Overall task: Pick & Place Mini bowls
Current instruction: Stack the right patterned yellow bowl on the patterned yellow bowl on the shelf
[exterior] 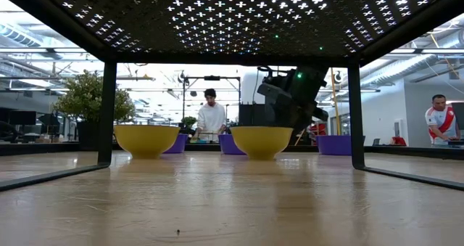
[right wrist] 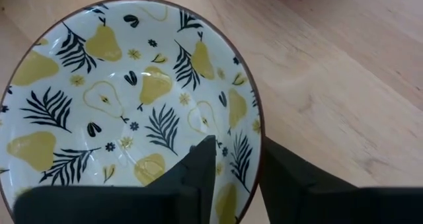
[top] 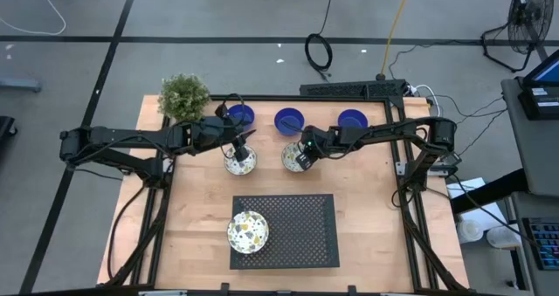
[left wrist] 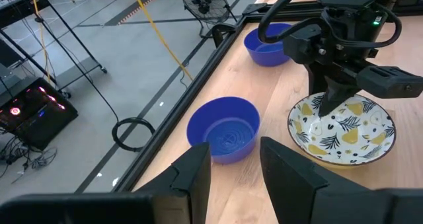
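Straddling rim of pear-print bowl (right wrist: 125, 98), right gripper (right wrist: 234, 161) open, one finger inside. Left gripper (left wrist: 234, 164) open above second patterned bowl (top: 239, 162). Third (top: 248, 231) on dark mat (top: 297, 235) (blue bowls (top: 289, 120) behind).

Grey floor (top: 218, 17), pedestal fan (top: 527, 17), perhaps bright office windows (exterior: 43, 79) behind.

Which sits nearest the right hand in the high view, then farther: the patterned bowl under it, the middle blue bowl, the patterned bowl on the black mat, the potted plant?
1. Patterned bowl under the right hand.
2. Middle blue bowl, just behind.
3. Patterned bowl on the black mat, at the mat's left end.
4. Potted plant, back-left corner.
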Robot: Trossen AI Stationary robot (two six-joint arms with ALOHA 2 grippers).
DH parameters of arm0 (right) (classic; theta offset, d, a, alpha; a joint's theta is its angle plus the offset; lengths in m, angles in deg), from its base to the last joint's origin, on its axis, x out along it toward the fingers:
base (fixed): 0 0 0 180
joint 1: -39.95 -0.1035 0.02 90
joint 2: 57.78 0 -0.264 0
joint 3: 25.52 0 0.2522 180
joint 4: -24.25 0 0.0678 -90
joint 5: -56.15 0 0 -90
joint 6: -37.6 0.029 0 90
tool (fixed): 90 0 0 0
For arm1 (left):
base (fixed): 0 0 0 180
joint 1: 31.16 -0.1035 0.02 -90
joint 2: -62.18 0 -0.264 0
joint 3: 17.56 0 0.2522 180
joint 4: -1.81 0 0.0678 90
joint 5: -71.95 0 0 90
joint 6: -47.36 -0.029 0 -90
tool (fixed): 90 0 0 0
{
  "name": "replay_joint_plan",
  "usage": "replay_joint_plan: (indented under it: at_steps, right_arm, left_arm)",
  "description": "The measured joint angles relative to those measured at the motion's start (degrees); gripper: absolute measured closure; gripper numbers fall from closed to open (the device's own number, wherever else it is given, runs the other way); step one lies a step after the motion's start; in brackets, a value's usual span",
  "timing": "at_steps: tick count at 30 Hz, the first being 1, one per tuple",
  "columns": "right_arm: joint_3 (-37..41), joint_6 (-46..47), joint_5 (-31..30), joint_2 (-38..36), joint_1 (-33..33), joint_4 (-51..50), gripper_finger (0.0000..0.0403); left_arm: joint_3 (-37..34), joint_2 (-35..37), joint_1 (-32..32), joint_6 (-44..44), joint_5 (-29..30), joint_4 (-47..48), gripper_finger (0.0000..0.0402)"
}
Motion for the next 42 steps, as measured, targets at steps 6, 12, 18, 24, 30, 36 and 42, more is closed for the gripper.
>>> replay_joint_plan:
  at_steps: [6, 12, 18, 24, 30, 36, 42]
  right_arm:
    - [0.0, -0.1, 0.1, 0.0, 0.0, 0.0, 0.0327]
    - [0.0, -0.3, 0.2, -0.9, 0.0, -0.5, 0.0322]
    - [-0.1, -1.6, 0.0, -4.6, 0.1, -0.1, 0.0302]
    - [-0.2, -1.7, 0.0, -4.9, 0.1, -0.8, 0.0285]
    - [0.0, -1.8, -1.1, -4.2, 0.1, -1.0, 0.0274]
    - [-0.1, -3.2, -4.6, -4.7, 0.1, -0.4, 0.0259]
    - [-0.1, -3.2, -2.9, -4.7, 0.1, -0.5, 0.0249]
  left_arm:
    - [0.0, 0.0, 0.0, 0.0, 0.0, 0.0, 0.0266]
    - [0.0, 0.0, 0.0, 0.2, 0.0, 0.0, 0.0266]
    - [0.0, 0.0, 0.1, 0.2, 0.0, 0.0, 0.0266]
    - [0.0, 0.0, 0.2, 0.2, 0.0, 0.0, 0.0266]
    - [0.0, 0.0, 0.2, 0.2, -0.6, 0.0, 0.0266]
    - [0.0, 0.0, 0.2, 0.2, -1.0, 0.0, 0.0266]
    - [0.0, 0.0, 0.2, 0.2, -1.0, 0.0, 0.0266]
